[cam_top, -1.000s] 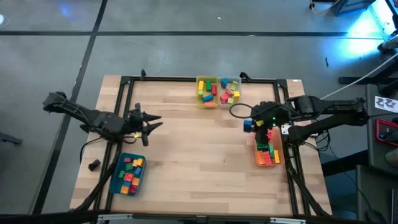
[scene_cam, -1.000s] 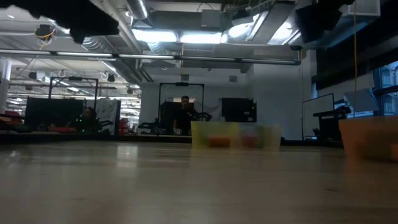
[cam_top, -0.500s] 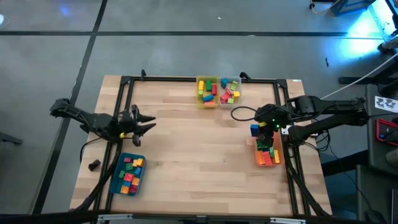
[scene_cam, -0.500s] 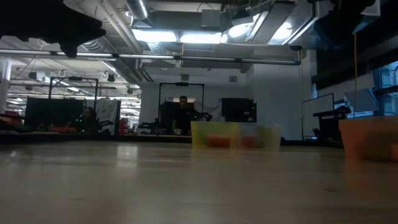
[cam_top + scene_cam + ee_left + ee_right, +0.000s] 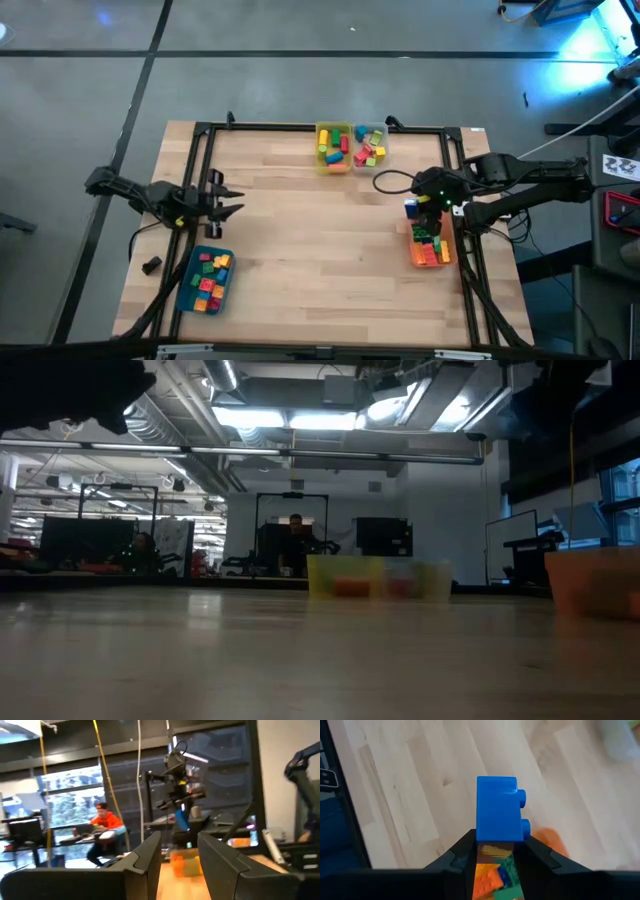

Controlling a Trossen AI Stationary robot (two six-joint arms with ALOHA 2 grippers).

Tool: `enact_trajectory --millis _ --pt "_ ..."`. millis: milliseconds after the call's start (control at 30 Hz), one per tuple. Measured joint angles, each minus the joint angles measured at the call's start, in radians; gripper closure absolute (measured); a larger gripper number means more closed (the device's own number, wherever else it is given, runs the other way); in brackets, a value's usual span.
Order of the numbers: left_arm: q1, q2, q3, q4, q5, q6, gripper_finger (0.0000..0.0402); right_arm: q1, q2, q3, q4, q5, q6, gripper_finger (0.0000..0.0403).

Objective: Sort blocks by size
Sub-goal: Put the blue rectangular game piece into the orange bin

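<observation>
My right gripper (image 5: 413,214) is shut on a blue block (image 5: 497,812) and hangs over the far end of the orange bin (image 5: 432,250) at the table's right edge. That bin holds several green, orange and red blocks (image 5: 492,872). My left gripper (image 5: 228,200) is near the table's left edge, just beyond the teal bin (image 5: 204,281). It stands open with nothing between its fingers (image 5: 147,857) and points about level toward the right. The teal bin holds several coloured blocks. My right gripper pinches the blue block's near end (image 5: 496,839) between its two fingers. One finger (image 5: 532,851) lies on the studded side and the other on the side opposite. The fingers slant down from above. The block sticks out past the fingertips, lifted clear of table and bin.
A yellow bin (image 5: 332,148) and a clear bin (image 5: 369,147), both with blocks, stand side by side at the far edge. A dark frame (image 5: 200,160) runs round the table. Bare wood (image 5: 310,240) lies between the arms. People sit in the room beyond (image 5: 105,822).
My left gripper has drawn back toward the table's left edge, tipping up from a downward slant to about level; its fingers stay apart. My right gripper has tipped a little with the blue block, which now sits slightly nearer the orange bin.
</observation>
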Motion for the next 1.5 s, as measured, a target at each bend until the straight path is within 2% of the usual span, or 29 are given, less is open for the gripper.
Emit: enact_trajectory --millis 100,267,433,567,800,1000,1167,1333,1500 --pt "0.024 -0.042 0.0 -0.075 -0.005 -0.01 0.0288 0.014 -0.012 0.0 -0.027 -0.014 0.035 0.0292" --pt "0.059 -0.086 0.0 -0.181 -0.038 -0.078 0.0288 0.138 -0.029 0.0 -0.035 -0.005 0.123 0.0292" --pt "0.085 -0.086 0.0 -0.258 -0.047 -0.082 0.0288 0.312 -0.027 0.0 -0.037 0.116 0.235 0.0292" --pt "0.094 -0.086 0.0 -0.354 -0.047 -0.153 0.0288 0.448 -0.025 -0.001 -0.037 0.19 0.343 0.0292" --pt "0.097 -0.066 0.0 -0.354 -0.047 -0.21 0.0288 0.652 -0.021 -0.08 0.007 0.277 0.58 0.0292" --pt "0.097 -0.062 0.0 -0.356 -0.047 -0.204 0.0288 0.783 -0.005 -0.183 0.056 0.288 0.786 0.0292" --pt "0.097 -0.062 0.0 -0.356 -0.047 -0.207 0.0288 0.84 0.019 -0.239 0.045 0.288 0.879 0.0292" --pt "0.097 -0.062 0.0 -0.356 -0.047 -0.212 0.0288 0.836 0.038 -0.272 -0.035 0.288 0.892 0.0292" --pt "0.097 -0.062 0.0 -0.356 -0.046 -0.191 0.0288 0.837 0.038 -0.29 -0.042 0.279 0.892 0.0291"
